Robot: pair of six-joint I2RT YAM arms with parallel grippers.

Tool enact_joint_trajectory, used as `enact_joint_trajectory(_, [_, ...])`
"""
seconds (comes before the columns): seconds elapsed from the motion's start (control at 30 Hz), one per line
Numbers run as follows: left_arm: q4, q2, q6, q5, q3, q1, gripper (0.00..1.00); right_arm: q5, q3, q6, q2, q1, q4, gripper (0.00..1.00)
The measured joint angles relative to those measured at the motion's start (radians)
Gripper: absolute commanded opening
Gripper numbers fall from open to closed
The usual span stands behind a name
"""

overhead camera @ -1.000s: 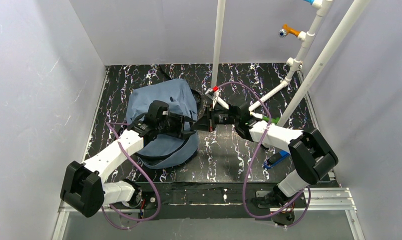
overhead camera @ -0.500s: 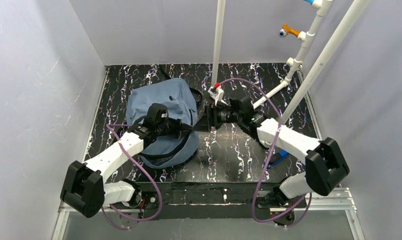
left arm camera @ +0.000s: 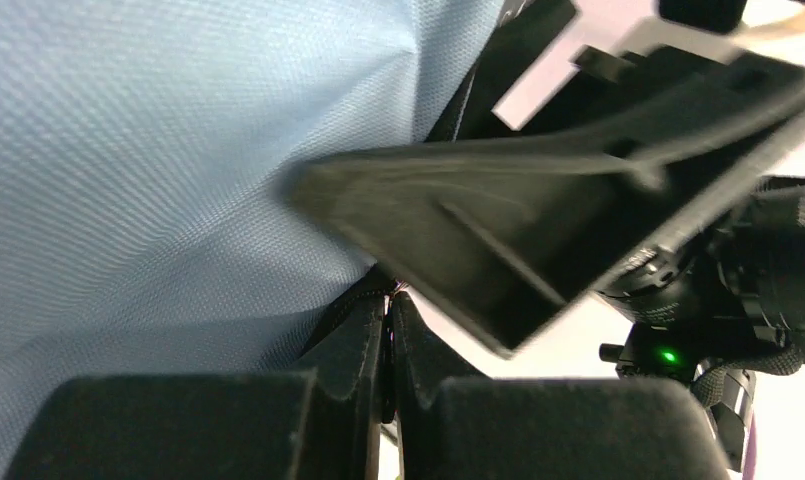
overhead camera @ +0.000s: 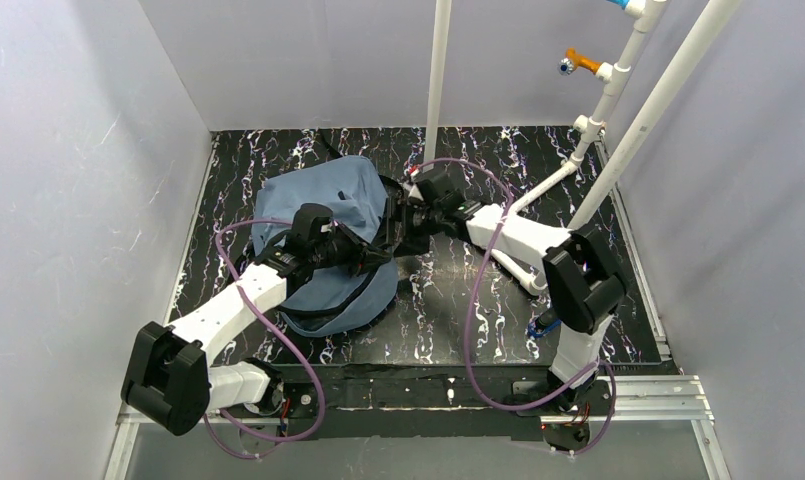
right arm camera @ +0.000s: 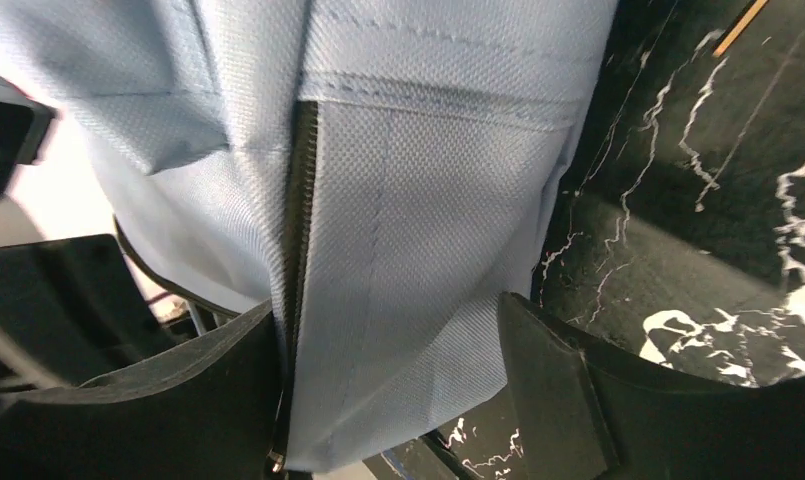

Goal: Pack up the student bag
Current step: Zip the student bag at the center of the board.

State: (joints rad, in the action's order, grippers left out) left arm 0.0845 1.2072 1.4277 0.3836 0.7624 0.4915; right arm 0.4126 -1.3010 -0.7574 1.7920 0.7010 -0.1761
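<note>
The soft slate-blue fabric backpack (overhead camera: 323, 195) lies slumped on the left half of the black white-veined surface (overhead camera: 458, 300), its black zipper (right arm camera: 298, 200) running along the side that faces the arms' meeting point.

At that right-hand edge of the bag, the left gripper (left arm camera: 388, 335) is clenched, fingertips pressed together against the blue cloth and its dark trim. Whether a fold of trim is actually caught between them is too cramped to tell.

The right gripper (right arm camera: 378, 400) is released, its jaws standing wide on either side of a flap of the fabric, with the zipper line just beside one finger and nothing squeezed.

The step looks like getting the bag's mouth open for packing. To do it well, the left should anchor the edge firmly. The right should close on the zipper pull or seam, not loose cloth, then draw along the zipper's line so the soft bag doesn't bunch or drag across the surface.
</note>
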Motion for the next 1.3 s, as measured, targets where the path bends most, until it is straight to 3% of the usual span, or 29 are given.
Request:
enact_joint_trajectory(0.1, [-0.002, 0.007, -0.053, 0.010, 0.000, -0.001, 0.00, -0.024, 0.000, -0.025, 0.042, 0.031, -0.014, 0.62])
enact_joint_trajectory(0.27, [0.014, 0.017, -0.123, 0.011, 0.009, 0.000, 0.00, -0.021, 0.007, -0.080, 0.045, 0.042, 0.048, 0.03])
enact_joint_trajectory(0.3, [0.039, 0.021, -0.142, 0.005, 0.022, 0.000, 0.00, -0.022, 0.008, -0.089, 0.045, 0.046, 0.058, 0.01])
enact_joint_trajectory(0.57, [0.178, 0.005, -0.299, -0.076, 0.080, 0.016, 0.00, 0.018, -0.030, -0.080, 0.087, 0.047, 0.067, 0.01])
enact_joint_trajectory(0.87, [0.144, -0.166, -0.385, -0.133, -0.031, 0.016, 0.00, 0.201, -0.210, 0.109, 0.207, 0.041, -0.038, 0.01])
enact_joint_trajectory(0.9, [0.121, -0.161, -0.392, -0.120, -0.040, 0.016, 0.00, 0.204, -0.216, 0.130, 0.209, 0.039, -0.048, 0.08])
enact_joint_trajectory(0.97, [0.077, -0.147, -0.407, -0.095, -0.052, 0.015, 0.00, 0.211, -0.217, 0.163, 0.208, 0.031, -0.066, 0.43])
enact_joint_trajectory(1.07, [0.058, -0.118, -0.451, -0.015, -0.053, 0.018, 0.00, 0.190, -0.217, 0.216, 0.208, 0.005, -0.089, 0.67])
enact_joint_trajectory(1.17, [0.051, -0.076, -0.496, 0.040, -0.045, 0.022, 0.00, 0.138, -0.190, 0.240, 0.187, -0.051, -0.113, 0.76])
enact_joint_trajectory(1.3, [0.020, -0.002, -0.555, 0.117, -0.031, 0.023, 0.00, 0.075, -0.009, 0.168, 0.051, -0.080, -0.050, 0.73])
